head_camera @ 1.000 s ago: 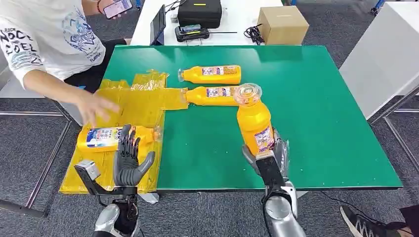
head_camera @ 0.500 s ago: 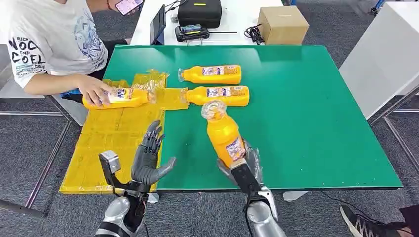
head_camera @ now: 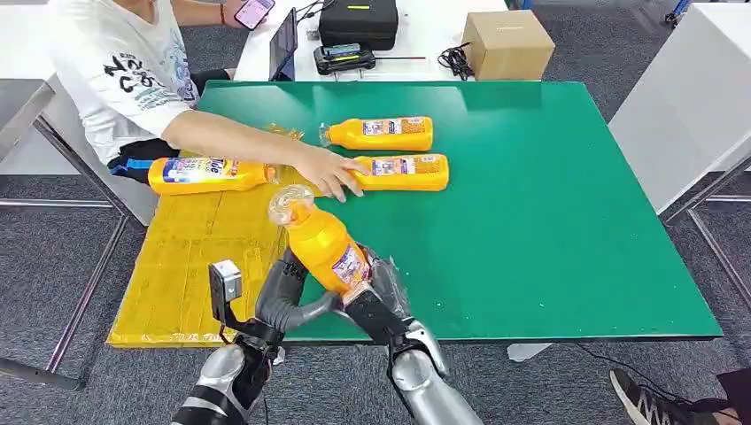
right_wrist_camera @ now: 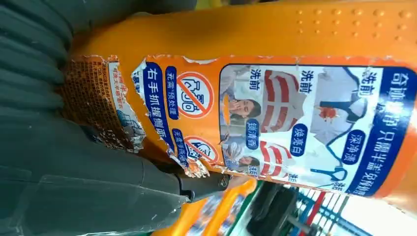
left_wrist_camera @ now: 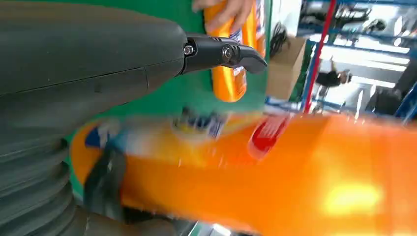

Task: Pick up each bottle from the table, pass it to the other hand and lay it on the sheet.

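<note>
— Right hand (head_camera: 376,297): what is gripped by it?

— An orange bottle (head_camera: 323,243) is gripped at its lower end, tilted, with its clear cap pointed toward the yellow sheet (head_camera: 190,257). It is held above the near edge of the green counter (head_camera: 549,204), right at the sheet's border. In the right wrist view the torn label of the bottle (right_wrist_camera: 275,123) is seen pressed against the hand (right_wrist_camera: 74,162).

— And the left hand (head_camera: 288,297)?

— It is raised just beside the bottle's base, thumb stretched under it and fingers upright behind it. Contact seems to be made, but no grip has been closed. In the left wrist view the bottle (left_wrist_camera: 295,177) is blurred across the front of the hand (left_wrist_camera: 88,98).

— Where are the other bottles placed?

— One bottle on the sheet (head_camera: 208,173) is laid on its side at the far end. Two more lie on the counter: a far bottle (head_camera: 381,134), and a nearer bottle (head_camera: 403,172) whose neck is touched by a person's hand (head_camera: 328,173).
</note>
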Robot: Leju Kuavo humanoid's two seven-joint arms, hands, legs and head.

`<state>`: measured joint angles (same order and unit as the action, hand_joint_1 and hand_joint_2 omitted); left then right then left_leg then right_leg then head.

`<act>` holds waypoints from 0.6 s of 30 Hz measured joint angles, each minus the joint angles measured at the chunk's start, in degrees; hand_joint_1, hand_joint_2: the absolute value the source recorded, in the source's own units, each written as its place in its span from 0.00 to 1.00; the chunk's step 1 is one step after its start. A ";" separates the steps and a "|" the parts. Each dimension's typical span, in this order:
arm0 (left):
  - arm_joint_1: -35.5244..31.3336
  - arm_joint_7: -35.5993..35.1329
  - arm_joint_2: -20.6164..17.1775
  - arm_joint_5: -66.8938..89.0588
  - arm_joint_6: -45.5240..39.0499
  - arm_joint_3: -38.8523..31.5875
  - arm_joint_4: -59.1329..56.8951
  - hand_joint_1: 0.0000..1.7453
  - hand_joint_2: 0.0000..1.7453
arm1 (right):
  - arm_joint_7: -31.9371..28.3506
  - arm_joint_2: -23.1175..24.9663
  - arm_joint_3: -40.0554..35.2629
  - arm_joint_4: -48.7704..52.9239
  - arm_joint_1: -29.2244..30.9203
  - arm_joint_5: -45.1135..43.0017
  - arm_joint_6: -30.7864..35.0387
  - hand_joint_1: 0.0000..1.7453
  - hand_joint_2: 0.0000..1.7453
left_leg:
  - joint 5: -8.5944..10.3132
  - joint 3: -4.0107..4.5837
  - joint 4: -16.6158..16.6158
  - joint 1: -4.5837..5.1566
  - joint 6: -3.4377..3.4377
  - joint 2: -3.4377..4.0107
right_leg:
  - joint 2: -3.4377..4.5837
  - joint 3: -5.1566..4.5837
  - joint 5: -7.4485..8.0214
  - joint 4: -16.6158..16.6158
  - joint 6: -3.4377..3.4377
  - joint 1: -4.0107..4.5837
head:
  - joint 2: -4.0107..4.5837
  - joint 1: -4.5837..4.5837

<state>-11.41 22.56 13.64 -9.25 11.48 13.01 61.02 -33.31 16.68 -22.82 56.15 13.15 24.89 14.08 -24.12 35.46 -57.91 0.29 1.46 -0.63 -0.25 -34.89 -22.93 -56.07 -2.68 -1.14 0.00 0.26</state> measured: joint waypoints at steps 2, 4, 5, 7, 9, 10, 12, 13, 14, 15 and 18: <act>-0.04 -0.42 0.00 -1.16 1.18 0.17 -0.44 0.00 1.00 | 0.02 0.31 -0.72 -1.07 0.74 -0.13 0.00 1.00 1.00 | 0.00 0.00 0.00 0.00 0.00 0.01 | 0.00 -0.01 0.00 0.00 0.00 0.00 | 0.00 0.00; -0.06 -1.07 0.00 -3.00 2.95 0.24 -0.85 0.00 1.00 | 0.04 0.59 -1.35 -2.38 1.40 -0.22 0.00 1.00 1.00 | 0.00 0.00 0.00 0.00 0.00 0.00 | 0.00 0.00 0.00 0.01 0.00 0.00 | 0.00 0.00; -0.07 -1.62 0.00 -4.40 4.26 0.24 -1.11 0.00 1.00 | 0.09 0.68 -1.86 -3.13 1.78 -0.20 0.00 1.00 1.00 | 0.00 0.00 0.00 0.00 0.00 0.00 | 0.00 -0.01 0.00 0.00 0.00 0.00 | 0.00 0.00; -0.08 -2.62 0.00 -7.27 6.31 0.15 -1.53 0.00 1.00 | 0.09 0.81 -2.51 -4.34 2.27 -0.20 0.00 1.00 1.00 | 0.00 -0.01 0.00 0.00 0.00 0.01 | 0.00 0.00 0.00 0.00 0.00 0.01 | 0.00 0.00; -0.07 -3.85 -0.02 -10.26 8.48 -0.04 -2.01 0.00 1.00 | -0.02 0.87 -2.93 -5.51 2.61 -0.24 -0.18 1.00 1.00 | 0.00 -0.01 0.00 0.00 0.00 0.00 | 0.00 0.00 0.00 0.00 0.00 0.01 | 0.00 0.00; -0.07 -4.24 -0.04 -12.01 9.65 -0.22 -2.29 0.00 1.00 | -0.20 0.87 -3.19 -6.06 2.75 -0.26 -0.22 1.00 1.00 | 0.00 -0.01 0.00 -0.01 0.00 0.00 | 0.00 0.00 0.00 0.00 0.00 0.01 | 0.00 0.00; -0.04 -4.89 -0.35 -13.31 10.95 -0.35 -2.80 0.00 1.00 | -0.31 0.87 -3.47 -7.16 3.11 -0.31 -0.24 1.00 1.00 | 0.00 -0.01 0.00 -0.01 0.00 0.02 | 0.01 -0.01 0.00 0.00 0.00 0.01 | 0.00 0.02; -0.03 -5.03 -0.37 -13.66 11.10 -0.39 -3.06 0.00 1.00 | -0.35 0.87 -3.52 -7.58 3.24 -0.31 -0.24 1.00 1.00 | 0.00 -0.01 0.00 -0.01 0.00 0.01 | 0.01 -0.01 0.00 0.00 0.00 0.01 | 0.00 0.00; -0.01 -5.05 -0.39 -13.73 11.17 -0.48 -3.28 0.00 1.00 | -0.37 0.87 -3.54 -7.91 3.31 -0.31 -0.24 1.00 1.00 | 0.00 -0.01 0.00 -0.01 0.00 0.00 | 0.00 -0.01 0.00 0.00 0.00 0.01 | 0.00 0.02; 0.00 -5.11 -0.48 -13.75 11.25 -0.53 -3.47 0.00 1.00 | -0.37 0.90 -3.61 -8.26 3.38 -0.31 -0.24 1.00 1.00 | 0.00 0.00 0.00 -0.01 0.00 0.00 | 0.00 -0.01 0.00 0.00 0.00 0.01 | 0.00 0.00; 0.01 -5.11 -0.55 -14.07 11.21 -0.63 -3.93 0.00 1.00 | -0.37 0.90 -3.95 -9.11 3.71 -0.07 -0.52 1.00 1.00 | 0.00 0.00 0.00 0.00 0.00 0.02 | 0.01 -0.01 0.00 0.00 0.00 0.00 | 0.00 0.00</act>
<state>-11.41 17.44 13.09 -23.32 22.69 12.37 57.09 -33.68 17.57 -26.77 47.04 16.86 24.83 13.55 -24.12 35.46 -57.91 0.29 1.45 -0.61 -0.24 -34.90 -22.93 -56.07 -2.68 -1.14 0.00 0.26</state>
